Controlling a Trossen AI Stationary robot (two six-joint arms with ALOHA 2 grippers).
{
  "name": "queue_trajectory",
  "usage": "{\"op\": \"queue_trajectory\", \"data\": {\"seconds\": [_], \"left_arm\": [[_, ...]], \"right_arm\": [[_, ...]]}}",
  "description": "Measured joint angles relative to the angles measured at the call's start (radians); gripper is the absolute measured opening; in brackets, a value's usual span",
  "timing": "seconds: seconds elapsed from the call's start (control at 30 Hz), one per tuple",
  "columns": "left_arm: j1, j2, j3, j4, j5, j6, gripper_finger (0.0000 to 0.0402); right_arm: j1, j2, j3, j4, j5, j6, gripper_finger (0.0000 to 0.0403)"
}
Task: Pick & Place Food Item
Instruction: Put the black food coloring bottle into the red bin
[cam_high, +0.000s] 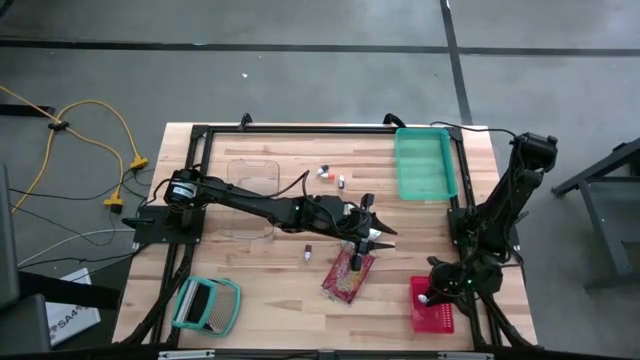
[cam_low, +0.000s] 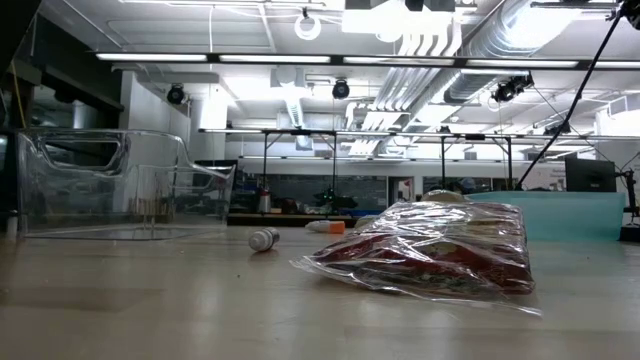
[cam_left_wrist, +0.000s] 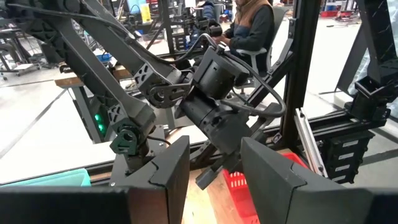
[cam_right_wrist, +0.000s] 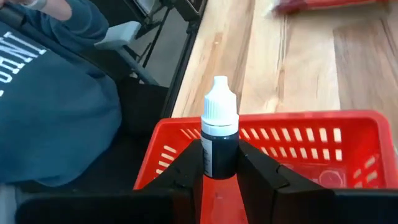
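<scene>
The food item, a clear bag (cam_high: 348, 275) of red and pale contents, lies flat on the wooden table near the middle (cam_low: 430, 250). My left gripper (cam_high: 380, 236) hovers high above its far end, pointing level toward the table's right edge, open and empty (cam_left_wrist: 214, 168). My right gripper (cam_high: 428, 297) is at the near right, over a red basket (cam_high: 438, 315), and is shut on a small dropper bottle (cam_right_wrist: 219, 134) with a dark body and a white cap. My right gripper pinches the dropper bottle's dark body (cam_right_wrist: 219, 155) between its two fingers, one on each side. The white cap (cam_right_wrist: 219, 102) sticks out past the fingertips. The bottle is lifted clear, over the red basket's rim (cam_right_wrist: 298, 121).
A clear plastic container (cam_high: 250, 195) stands at the far left and a teal bin (cam_high: 425, 165) at the far right. Small bottles (cam_high: 325, 172) (cam_high: 308, 252) lie loose. A teal and white object (cam_high: 207, 305) is near left. A person in a blue sweatshirt (cam_right_wrist: 56, 93) sits at the table's right edge.
</scene>
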Motion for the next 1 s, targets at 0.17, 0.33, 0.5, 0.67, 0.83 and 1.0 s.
{"op": "queue_trajectory", "data": {"seconds": [0.17,0.33,0.5,0.67,0.83,1.0], "left_arm": [[0.000,0.000,0.000,0.000,0.000,0.000,0.0140],[0.000,0.000,0.000,0.000,0.000,0.000,0.0140],[0.000,0.000,0.000,0.000,0.000,0.000,0.0140],[0.000,0.000,0.000,0.000,0.000,0.000,0.0140],[0.000,0.000,0.000,0.000,0.000,0.017,0.0140],[0.000,0.000,0.000,0.000,0.000,0.032,0.0140]], "right_arm": [[-0.010,-0.020,0.096,-0.210,-0.031,-0.035,0.0070],[-0.068,-0.015,0.284,-0.640,-0.134,-0.005,0.0070],[-0.130,-0.011,0.365,-0.809,-0.220,0.001,0.0070],[-0.167,0.035,0.365,-0.814,-0.312,0.019,0.0070],[-0.173,0.128,0.365,-0.790,-0.369,0.020,0.0070],[-0.173,0.179,0.365,-0.781,-0.389,0.048,0.0070]]}}
